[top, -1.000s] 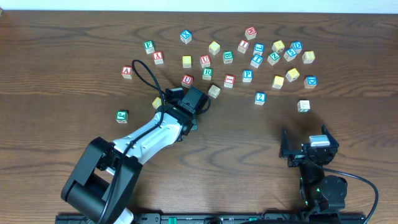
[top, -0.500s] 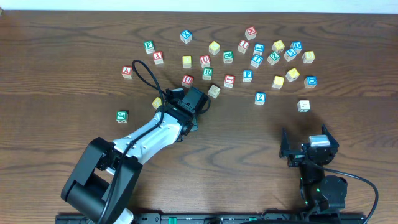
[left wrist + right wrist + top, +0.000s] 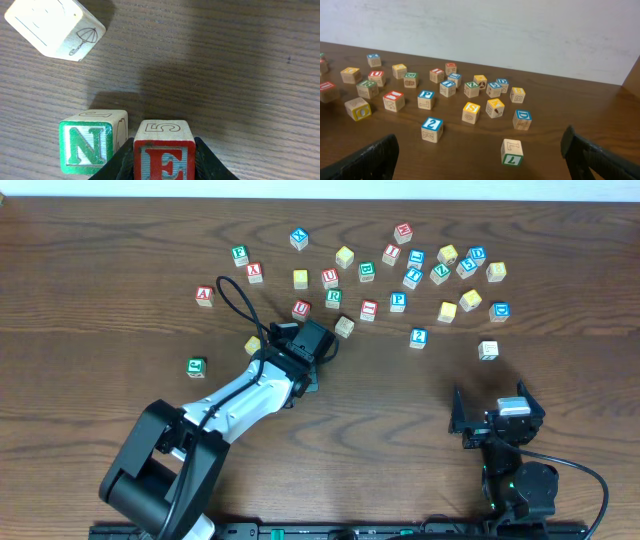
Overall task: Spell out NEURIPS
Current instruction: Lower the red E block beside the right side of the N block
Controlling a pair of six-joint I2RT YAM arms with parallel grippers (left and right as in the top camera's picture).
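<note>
Left of centre on the table point(image 3: 100, 240), the left gripper point(image 3: 163, 165) is pinching the red E cube point(image 3: 164, 142) between its 2 fingers point(image 3: 118, 165), with 1 dark pad against each side face. The E faces the wrist camera and the cube's top face carries a 5. The frame cuts off its underside, so I cannot tell whether it rests on the wood.

The green N cube point(image 3: 89, 144) stands just beside it, on the left in the wrist view. A narrow gap separates the 2, and their letter faces are roughly in line. Farther ahead lies a pale cube point(image 3: 55, 25) with an umbrella drawing, turned askew.

Overhead, the other cubes are scattered loosely across the far half of the table. Among them are the green R cube point(image 3: 333, 297), the red U cube point(image 3: 330, 278) just beyond it, and the blue P cube point(image 3: 398, 301) to the right.

The right gripper point(image 3: 480, 137) is raised well above the near right of the table with its jaws spread wide and nothing between them. It is well apart from the scatter. Nearest to it are the green 7 cube point(image 3: 512, 151) and the blue 2 cube point(image 3: 432, 129).
</note>
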